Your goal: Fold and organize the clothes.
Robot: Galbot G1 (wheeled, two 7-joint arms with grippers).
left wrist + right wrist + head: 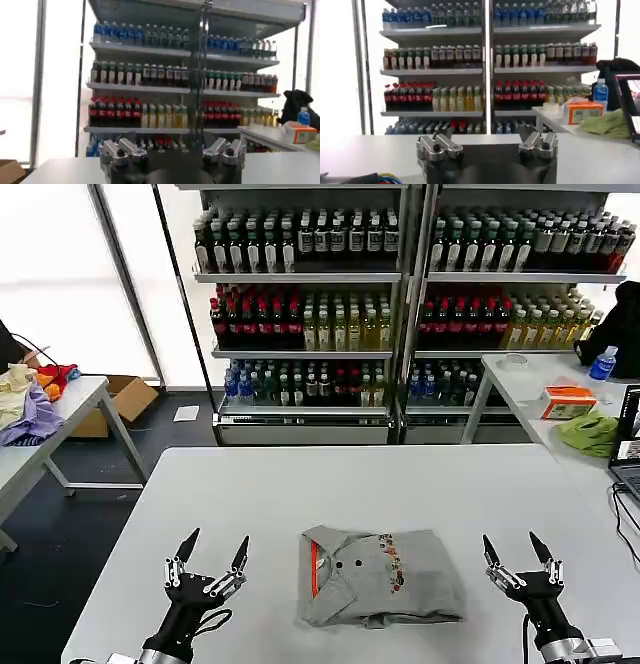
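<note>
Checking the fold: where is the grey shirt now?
In the head view, the grey shirt lies folded mid-table, between the left pincer and right pincer.

Head view: high, looking forward and down across the table (400,474) toward the shelves (400,314) at the far side, both grippers at the near edge. Left wrist view: low, just behind the left gripper (172,150), facing level at the shelves (185,90). Right wrist view: same low stance behind the right gripper (487,145), facing the shelves (485,70). Shared by all three: shelves and far table edge.
</note>
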